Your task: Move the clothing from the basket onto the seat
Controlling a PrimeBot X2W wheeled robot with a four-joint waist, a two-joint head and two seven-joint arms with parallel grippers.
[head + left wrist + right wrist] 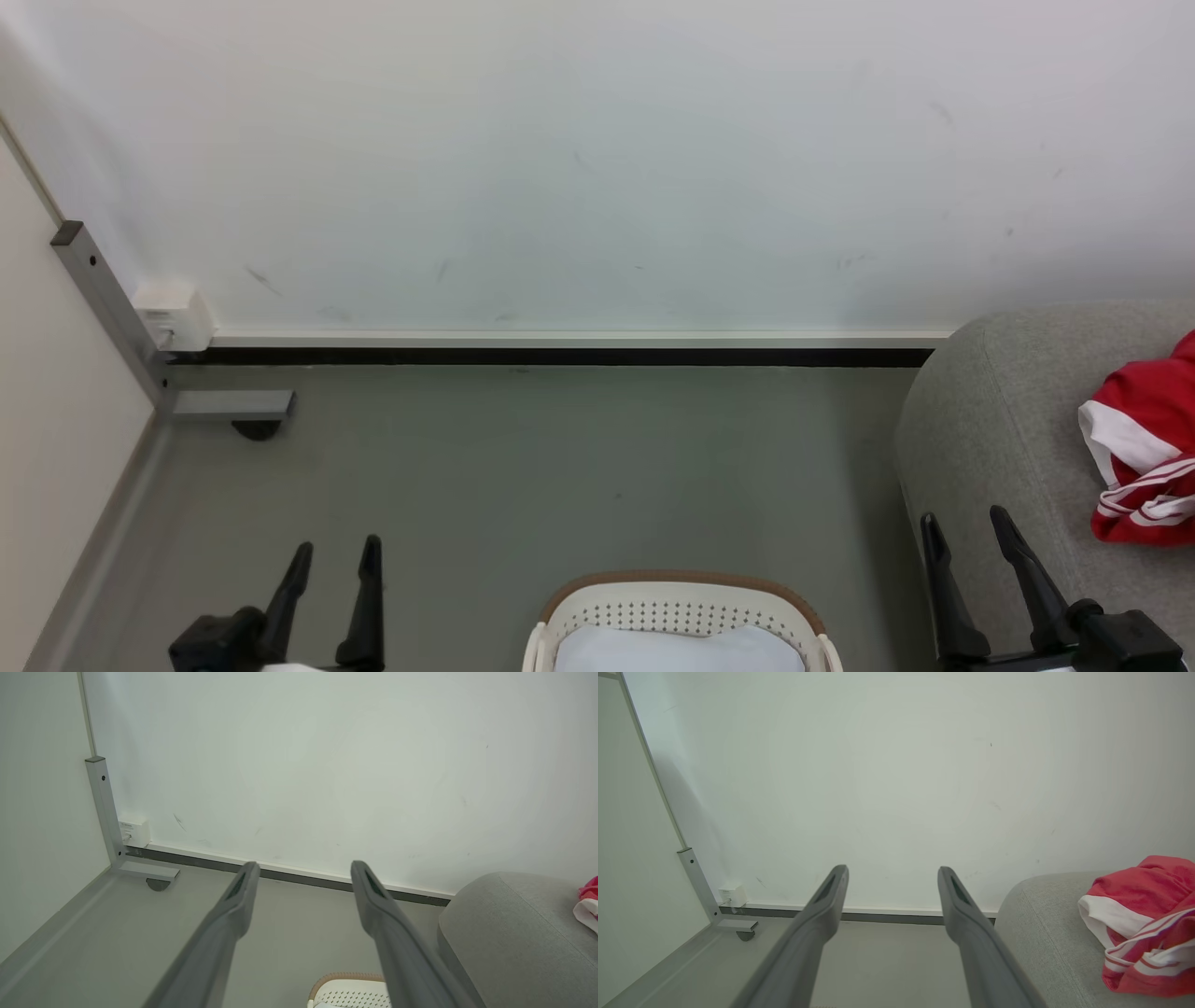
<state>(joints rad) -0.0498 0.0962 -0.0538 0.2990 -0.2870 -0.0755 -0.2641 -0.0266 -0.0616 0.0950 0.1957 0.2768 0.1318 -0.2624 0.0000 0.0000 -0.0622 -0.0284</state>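
The left gripper [338, 553] sat low on the left over the grey floor [560, 467]. Its two dark fingers pointed up toward the white wall [597, 168], spread wide apart and holding nothing. The right gripper [963, 521] sat low on the right by the left edge of the seat [1008, 411], also spread wide and holding nothing. The red and white clothing [1144, 439] lay bunched on the seat, near the right gripper but not touching it. The basket [681, 581] stood on the floor between the two grippers, with something pale [672, 651] inside
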